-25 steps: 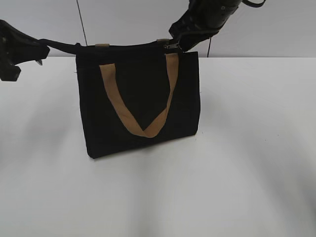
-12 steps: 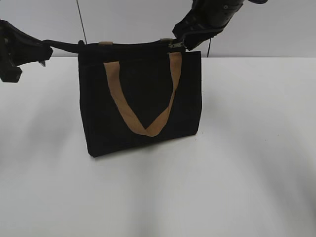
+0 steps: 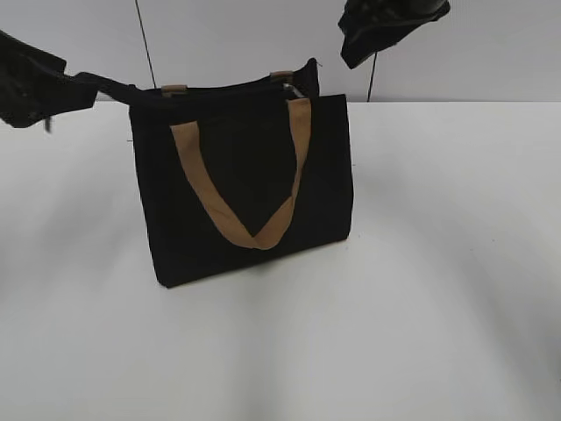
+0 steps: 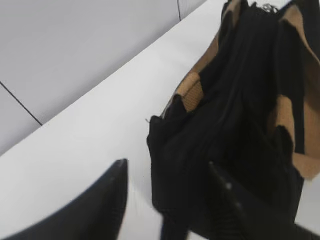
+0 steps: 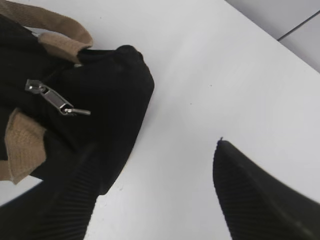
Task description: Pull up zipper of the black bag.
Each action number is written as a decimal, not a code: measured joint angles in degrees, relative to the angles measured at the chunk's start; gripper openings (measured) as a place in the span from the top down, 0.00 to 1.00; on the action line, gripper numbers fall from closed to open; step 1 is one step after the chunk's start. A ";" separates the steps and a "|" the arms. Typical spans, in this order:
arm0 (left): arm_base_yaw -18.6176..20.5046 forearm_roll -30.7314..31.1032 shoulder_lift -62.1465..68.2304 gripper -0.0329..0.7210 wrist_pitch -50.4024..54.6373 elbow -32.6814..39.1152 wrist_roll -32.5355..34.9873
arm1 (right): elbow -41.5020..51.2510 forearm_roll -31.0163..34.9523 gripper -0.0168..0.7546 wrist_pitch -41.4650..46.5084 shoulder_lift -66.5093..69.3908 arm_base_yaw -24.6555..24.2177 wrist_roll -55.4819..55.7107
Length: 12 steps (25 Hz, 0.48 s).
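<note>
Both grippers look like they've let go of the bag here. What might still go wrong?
1. The black bag stands unsupported on the table; it may sag or tip.
2. The left gripper is open, yet the bag's end tab lies between its fingers; withdrawing might drag it.
3. The zipper sits near the right gripper.

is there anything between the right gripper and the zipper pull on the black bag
Nothing solid. In the right wrist view the open right gripper hangs clear of the zipper, with only the black bag fabric and white table showing between the fingers.
</note>
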 joint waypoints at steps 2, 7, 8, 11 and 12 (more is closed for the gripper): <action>0.00 0.07 -0.21 0.14 -1.32 0.00 -5.74 | 0.00 -0.03 0.27 1.09 -0.32 0.00 0.11; 0.07 10.42 -2.96 0.11 -4.90 -1.43 -25.43 | 0.00 -5.30 0.24 4.40 -2.53 0.00 1.35; 0.12 15.23 -3.28 0.11 -4.42 -2.55 -31.66 | 0.00 -7.55 0.24 4.91 -3.32 0.00 2.47; 0.19 32.05 -3.48 0.15 -1.03 -8.02 -51.19 | 0.00 -11.82 0.24 5.90 -5.80 -0.30 6.61; 0.19 37.99 -3.48 0.17 0.59 -9.51 -57.55 | 0.00 -12.39 0.24 6.31 -6.75 -0.61 7.89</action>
